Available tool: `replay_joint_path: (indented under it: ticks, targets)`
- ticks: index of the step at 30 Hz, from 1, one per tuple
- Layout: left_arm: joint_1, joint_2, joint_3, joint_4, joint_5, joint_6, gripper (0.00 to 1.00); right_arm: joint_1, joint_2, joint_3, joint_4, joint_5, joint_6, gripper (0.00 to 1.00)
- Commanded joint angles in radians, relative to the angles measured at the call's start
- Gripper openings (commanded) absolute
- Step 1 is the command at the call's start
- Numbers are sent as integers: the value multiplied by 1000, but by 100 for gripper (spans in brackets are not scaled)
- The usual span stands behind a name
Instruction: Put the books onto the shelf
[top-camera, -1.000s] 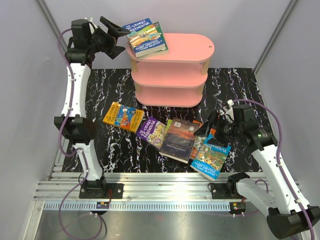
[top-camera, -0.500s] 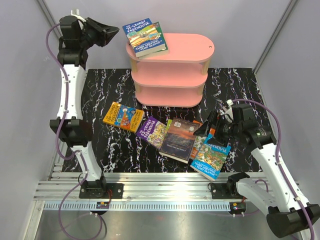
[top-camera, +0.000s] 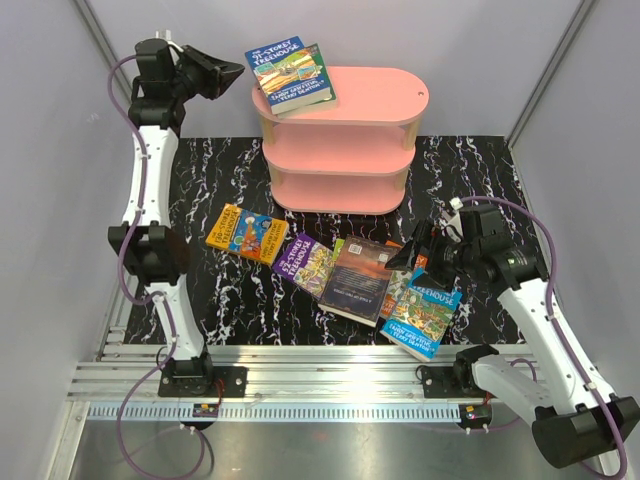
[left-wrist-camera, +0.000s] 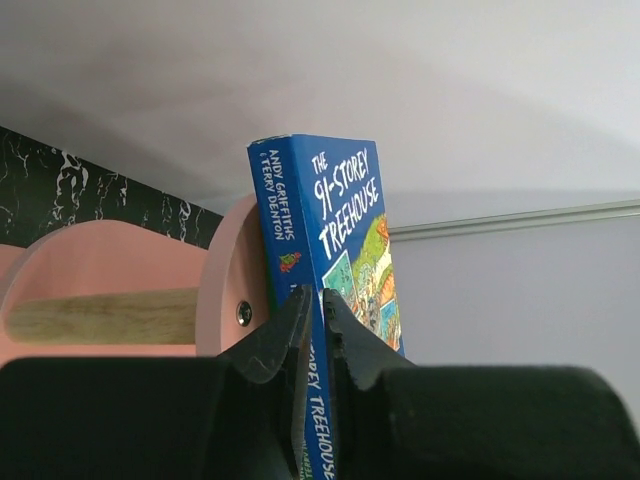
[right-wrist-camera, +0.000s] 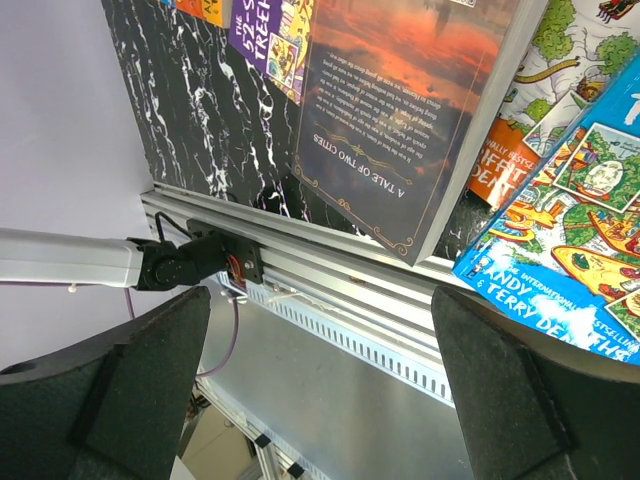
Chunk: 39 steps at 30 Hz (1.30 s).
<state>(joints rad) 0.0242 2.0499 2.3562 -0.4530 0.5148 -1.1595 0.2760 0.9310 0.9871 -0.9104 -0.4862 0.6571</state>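
Two books (top-camera: 292, 72) lie stacked on the pink shelf (top-camera: 375, 100), overhanging the left end of its top tier. The left hand (top-camera: 218, 72), fingers together, sits beside them. The other books (top-camera: 335, 268) lie scattered toward the counter's (top-camera: 215, 180) near edge, the rightmost beneath the right hand (top-camera: 415, 257), whose fingers are wide apart.

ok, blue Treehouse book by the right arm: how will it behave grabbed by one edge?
Probably floppy: the blue Treehouse book looks like a thin paperback, so it may sag. It overlaps the orange book, so lifting could drag that along.
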Motion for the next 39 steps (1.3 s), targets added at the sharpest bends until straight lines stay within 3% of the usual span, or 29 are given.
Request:
replay_joint_path:
  ticks: [1, 30, 39]
  targets:
    - [-10, 16, 34, 92, 1, -6, 15, 0, 8, 33, 16, 29, -24, 100]
    - [-118, 214, 123, 390, -2, -169, 18, -1, 81, 88, -18, 93, -131, 100]
    - [-138, 239, 124, 412, 31, -189, 19, 0, 72, 78, -12, 90, -128, 100]
